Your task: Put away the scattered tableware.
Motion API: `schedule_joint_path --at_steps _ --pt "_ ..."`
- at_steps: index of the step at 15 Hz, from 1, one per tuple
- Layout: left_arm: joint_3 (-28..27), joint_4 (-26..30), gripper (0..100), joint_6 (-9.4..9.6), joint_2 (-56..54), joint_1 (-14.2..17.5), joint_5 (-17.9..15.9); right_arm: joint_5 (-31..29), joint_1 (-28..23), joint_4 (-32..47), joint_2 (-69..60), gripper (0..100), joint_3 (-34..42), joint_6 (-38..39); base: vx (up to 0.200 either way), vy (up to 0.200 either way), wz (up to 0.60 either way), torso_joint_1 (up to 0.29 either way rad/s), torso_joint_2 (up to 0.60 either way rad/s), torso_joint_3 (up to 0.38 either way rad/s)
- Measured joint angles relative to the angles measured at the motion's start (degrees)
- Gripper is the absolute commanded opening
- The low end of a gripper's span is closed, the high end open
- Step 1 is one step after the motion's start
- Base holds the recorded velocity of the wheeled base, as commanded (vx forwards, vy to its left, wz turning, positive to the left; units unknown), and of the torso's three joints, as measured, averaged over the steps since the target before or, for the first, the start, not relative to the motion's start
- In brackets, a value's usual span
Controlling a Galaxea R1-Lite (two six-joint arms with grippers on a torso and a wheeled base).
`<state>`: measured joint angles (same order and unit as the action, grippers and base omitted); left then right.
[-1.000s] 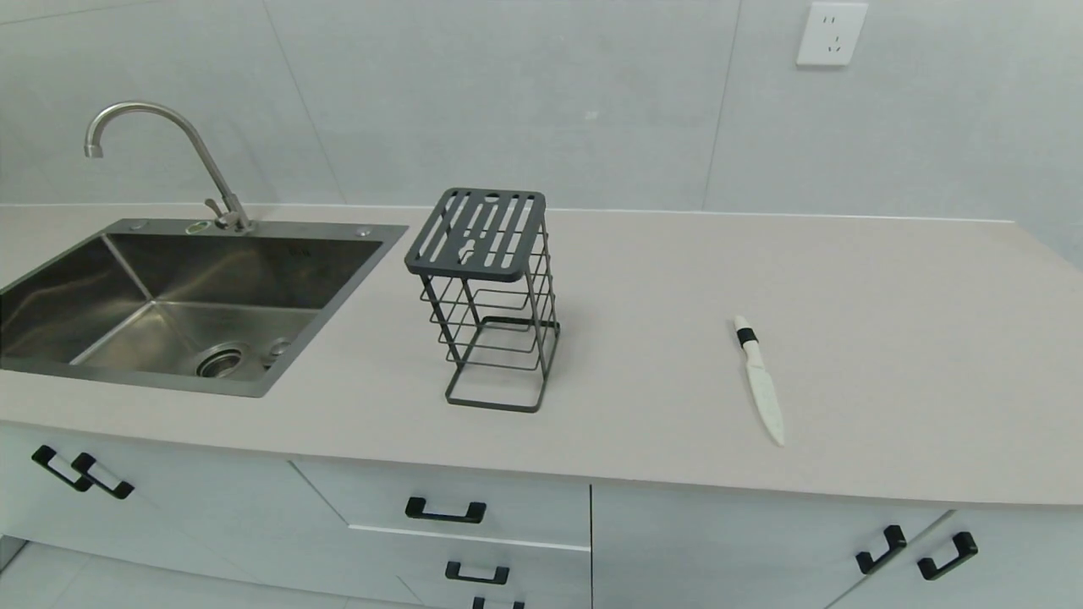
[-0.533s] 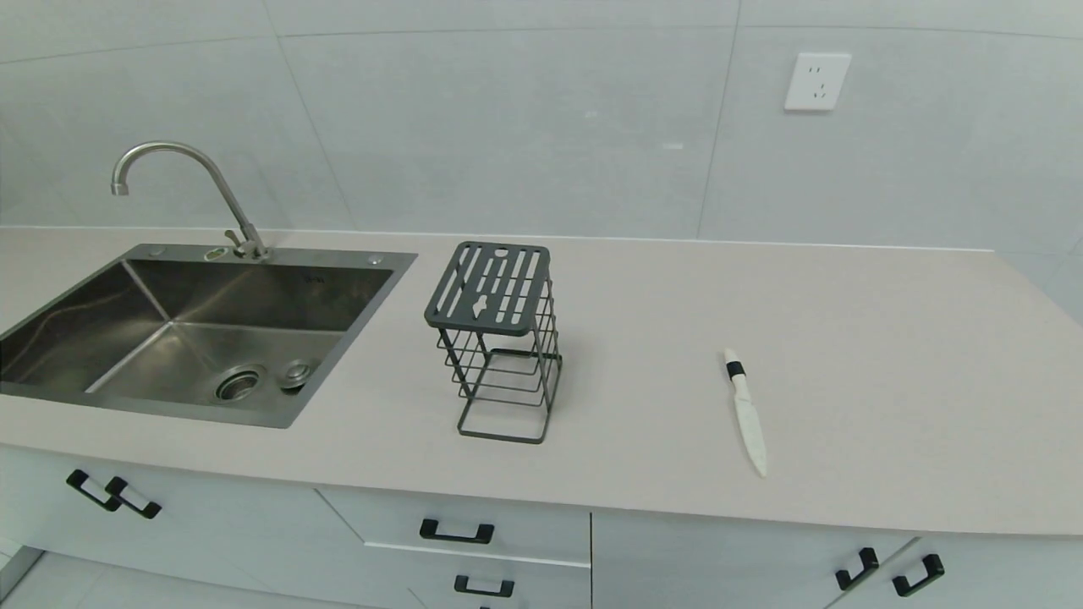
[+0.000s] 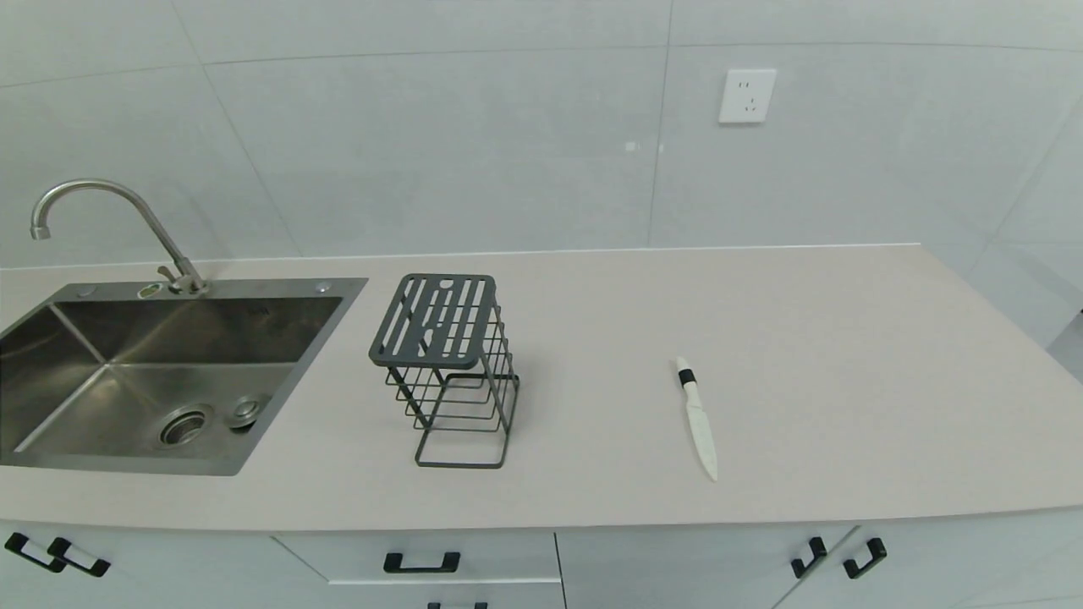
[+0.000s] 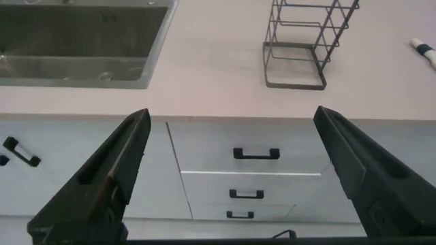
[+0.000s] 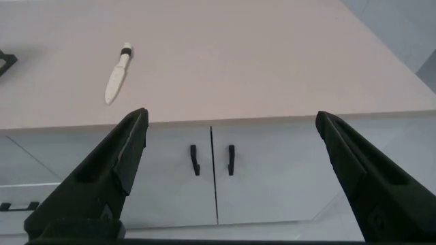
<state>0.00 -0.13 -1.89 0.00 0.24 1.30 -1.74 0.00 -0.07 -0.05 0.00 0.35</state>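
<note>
Head view: knife (image 3: 696,418) flat on the counter (image 3: 846,381), light, stiff, probably slick; grasp near its black band (image 3: 686,377). Left gripper (image 4: 231,116) and right gripper (image 5: 230,116) gape empty.

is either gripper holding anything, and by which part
Nothing is held: the left gripper and right gripper are open and empty; the knife lies on the countertop.

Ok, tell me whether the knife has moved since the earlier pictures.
No. The knife lies as before, right of the rack, tip toward the front edge of the counter; the whole view shifted, so the camera moved.
</note>
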Motion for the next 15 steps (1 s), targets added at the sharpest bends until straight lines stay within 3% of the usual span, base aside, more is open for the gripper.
schedule_joint_path --at_steps 4,12,15 --pt "0.00 -0.05 100 0.20 0.00 0.00 0.02 -0.02 -0.02 0.02 -0.02 100 0.00 -0.02 0.200 0.000 0.00 0.000 0.00 0.000" --pt "0.00 0.00 100 -0.02 0.00 -0.04 -0.02 0.05 0.00 0.00 -0.02 100 0.00 -0.09 0.000 0.000 0.00 0.000 0.00 0.000" --pt "0.00 -0.11 100 0.33 0.00 0.00 0.00 0.05 -0.02 0.00 0.00 100 0.00 -0.11 0.133 0.000 0.00 0.002 0.00 0.002"
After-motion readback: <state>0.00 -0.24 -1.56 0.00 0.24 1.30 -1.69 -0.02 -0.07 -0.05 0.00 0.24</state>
